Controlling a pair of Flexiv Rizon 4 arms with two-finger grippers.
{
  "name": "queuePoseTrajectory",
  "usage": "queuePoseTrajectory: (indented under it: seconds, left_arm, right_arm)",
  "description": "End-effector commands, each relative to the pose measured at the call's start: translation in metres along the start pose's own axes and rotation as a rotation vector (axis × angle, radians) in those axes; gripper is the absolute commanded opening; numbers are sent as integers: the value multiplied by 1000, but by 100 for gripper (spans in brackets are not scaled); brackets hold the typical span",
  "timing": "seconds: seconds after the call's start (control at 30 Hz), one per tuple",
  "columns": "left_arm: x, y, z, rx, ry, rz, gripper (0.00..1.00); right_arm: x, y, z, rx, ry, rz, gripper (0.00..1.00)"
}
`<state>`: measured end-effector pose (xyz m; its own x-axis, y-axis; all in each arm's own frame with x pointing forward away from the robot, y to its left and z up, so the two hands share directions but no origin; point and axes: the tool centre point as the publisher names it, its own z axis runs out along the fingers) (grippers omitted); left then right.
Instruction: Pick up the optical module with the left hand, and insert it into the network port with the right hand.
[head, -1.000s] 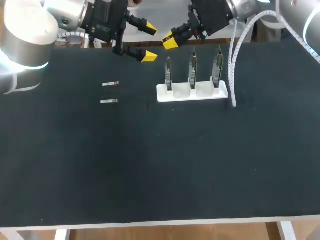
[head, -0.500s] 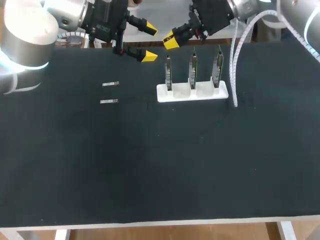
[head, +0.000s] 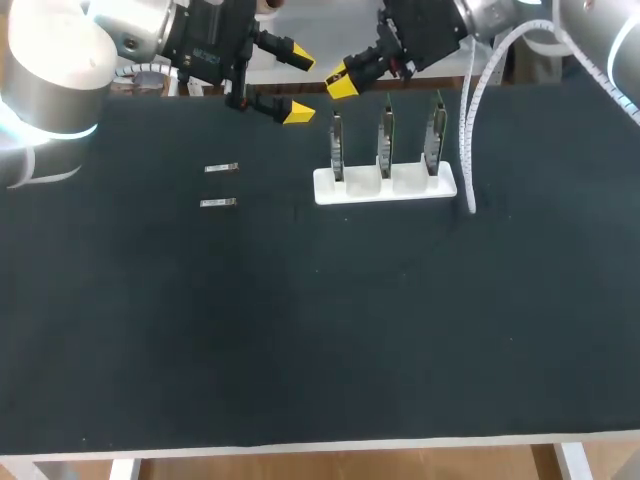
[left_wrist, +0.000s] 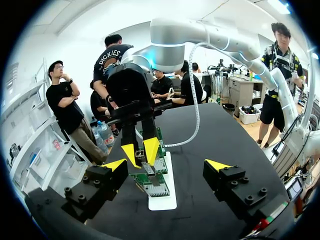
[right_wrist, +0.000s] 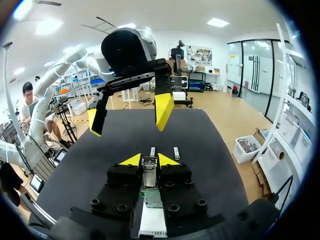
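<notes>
Optical module | clamped in right gripper, long axis along its fingers, above leftmost board | left gripper spread wide

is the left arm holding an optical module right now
No, the left gripper has its jaws wide apart with nothing between them, and two optical modules lie on the table.

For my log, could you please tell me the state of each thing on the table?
Left hand: open, empty.
Right hand: shut on an optical module.
Loose modules: two, lying flat on the table.
Boards: three, upright in the white stand.
</notes>
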<state>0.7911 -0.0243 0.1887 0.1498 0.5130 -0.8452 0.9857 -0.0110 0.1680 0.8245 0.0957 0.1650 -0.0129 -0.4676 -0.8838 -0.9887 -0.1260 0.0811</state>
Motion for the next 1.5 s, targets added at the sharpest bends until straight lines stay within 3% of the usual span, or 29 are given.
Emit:
queuePoseTrajectory:
  seconds: [0.03,1.5]
  left_arm:
    - [-1,1,0,2,5,-1,100]
    - [-1,1,0,2,5,-1,100]
  right_arm:
    - [0,-7,0,-65,1,0,0]
    - [0,-11,1,-59,1,-2,0]
